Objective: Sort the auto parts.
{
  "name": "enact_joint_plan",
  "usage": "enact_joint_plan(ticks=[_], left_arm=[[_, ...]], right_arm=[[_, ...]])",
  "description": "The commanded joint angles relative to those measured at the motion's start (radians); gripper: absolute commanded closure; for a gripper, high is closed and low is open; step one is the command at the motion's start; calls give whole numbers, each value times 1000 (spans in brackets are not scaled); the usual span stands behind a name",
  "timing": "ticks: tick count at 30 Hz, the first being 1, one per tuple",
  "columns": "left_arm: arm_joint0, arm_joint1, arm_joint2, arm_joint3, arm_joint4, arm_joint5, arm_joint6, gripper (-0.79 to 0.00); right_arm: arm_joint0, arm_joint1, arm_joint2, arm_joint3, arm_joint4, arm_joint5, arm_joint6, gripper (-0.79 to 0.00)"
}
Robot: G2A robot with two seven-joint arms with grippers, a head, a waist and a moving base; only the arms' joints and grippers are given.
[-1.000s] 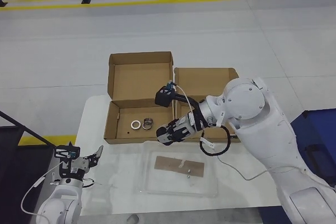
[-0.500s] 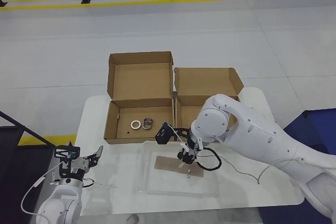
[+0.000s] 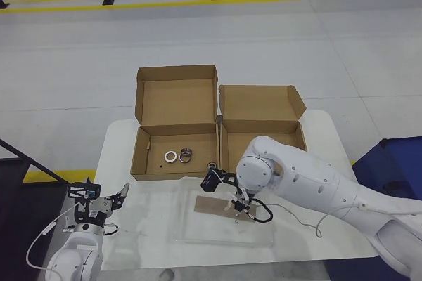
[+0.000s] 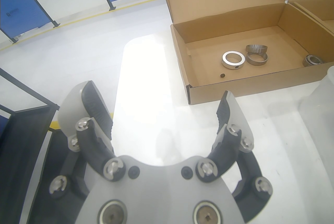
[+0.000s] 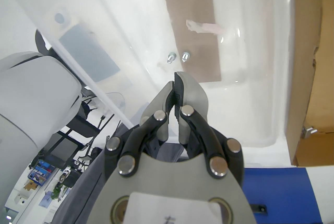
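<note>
My right gripper (image 5: 175, 78) is shut with nothing visible between its fingers. It hangs low in the clear plastic tray (image 3: 197, 232) at the edge of a brown cardboard sheet (image 3: 214, 206). Two small silver bolts (image 5: 178, 56) lie just beyond its tips; one bolt (image 3: 238, 218) shows from above. In the left cardboard box (image 4: 180, 52) lie a silver ring (image 4: 233, 60), two dark rings (image 4: 257, 53), a bearing (image 4: 313, 60) and a small black piece (image 4: 222, 75). My left gripper (image 4: 161, 105) stands open and empty over the table's front left corner (image 3: 112, 200).
A second open cardboard box (image 3: 260, 144) sits to the right of the first, both behind the tray. A strip of pink tape (image 5: 206, 27) lies on the cardboard sheet. The white table (image 3: 126, 154) has bare surface left of the boxes.
The right arm swung from above the left box's front edge down into the clear tray, ending by the cardboard sheet. The left arm has not moved.
</note>
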Motion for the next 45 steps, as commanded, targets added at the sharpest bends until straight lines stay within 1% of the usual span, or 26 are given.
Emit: enact_joint_plan(ticks=[1,4,5,6,10,11,15,16,20,26,38,45], left_arm=[[0,0,0,0,0,0,0,-785],[0,0,0,0,0,0,0,-785],[0,0,0,0,0,0,0,-785],[0,0,0,0,0,0,0,-785],[0,0,0,0,0,0,0,-785],[0,0,0,0,0,0,0,-785],[0,0,0,0,0,0,0,-785],[0,0,0,0,0,0,0,-785],[0,0,0,0,0,0,0,-785],[0,0,0,0,0,0,0,-785],[0,0,0,0,0,0,0,-785],[0,0,0,0,0,0,0,-785]], right_arm=[[2,-6,-20,12,-10,4,0,0],[3,-17,-43,17,-26,-11,0,0],[3,-21,-53,16,-43,-13,0,-28],[2,-25,-64,14,-66,-17,0,-37],[-14,-41,-64,16,-103,-29,0,-197],[-19,-45,-64,18,-111,-30,0,-203],[-34,-60,-64,31,-118,-45,0,-212],[-37,-64,-64,37,-117,-51,0,-197],[-43,-79,-64,60,-120,-66,0,-206],[-50,-100,-64,98,-131,-76,0,-191],[-68,-140,-64,157,-146,-99,0,-188],[-79,-160,-64,189,-171,-103,0,-163]])
